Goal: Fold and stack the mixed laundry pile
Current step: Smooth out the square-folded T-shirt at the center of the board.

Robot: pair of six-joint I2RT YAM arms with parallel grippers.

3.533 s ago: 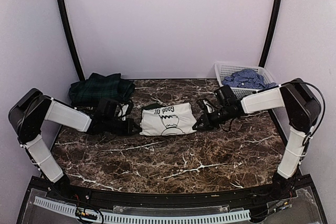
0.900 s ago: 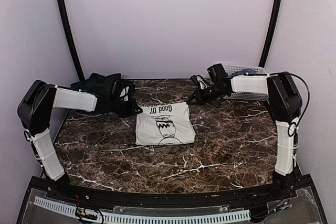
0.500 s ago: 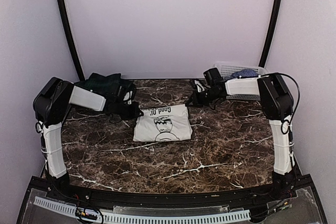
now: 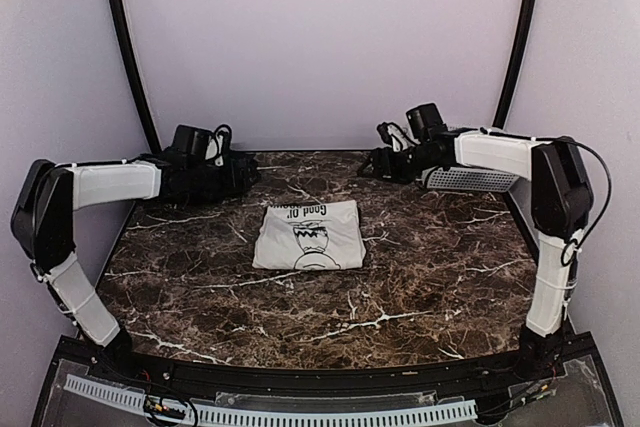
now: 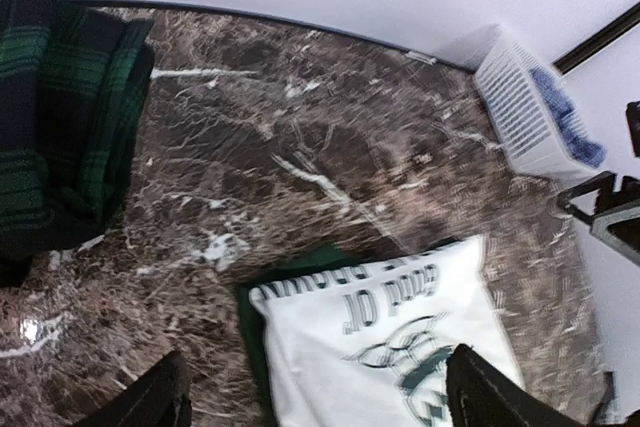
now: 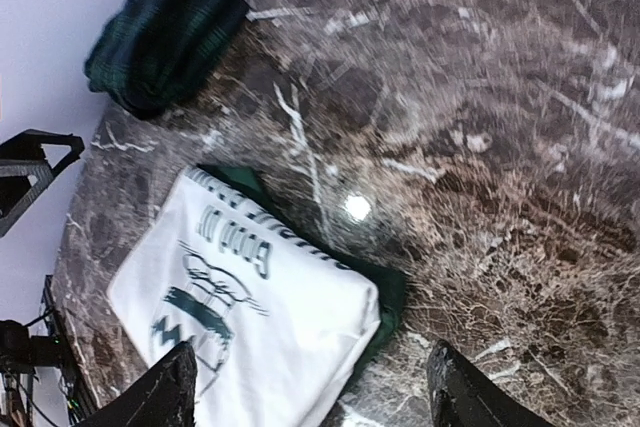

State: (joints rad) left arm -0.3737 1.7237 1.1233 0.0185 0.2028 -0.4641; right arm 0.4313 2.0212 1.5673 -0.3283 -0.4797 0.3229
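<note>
We have the tee (image 4: pixel 310 235) folded on the counter (image 4: pixel 430 277), the plaid (image 5: pixel 60 97) seemingly folded back left; the check shirt (image 5: pixel 565 129) lies in the basket (image 5: pixel 515 102), undone. Left end effector (image 5: pixel 318 392) and right end effector (image 6: pixel 315 387) gape wide, empty. Stacking remains.

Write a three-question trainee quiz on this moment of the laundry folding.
1. True or false: the folded white T-shirt with dark green print lies inside the white plastic lattice basket.
2. Where is the dark green plaid garment? A) at the table's far left corner B) in the basket C) on the T-shirt
3. What do the left pincer and right pincer hold?
Key: 1 false, it lies flat on the dark marble table, apart from the basket. 2 A. 3 nothing; both are open above the table.
</note>
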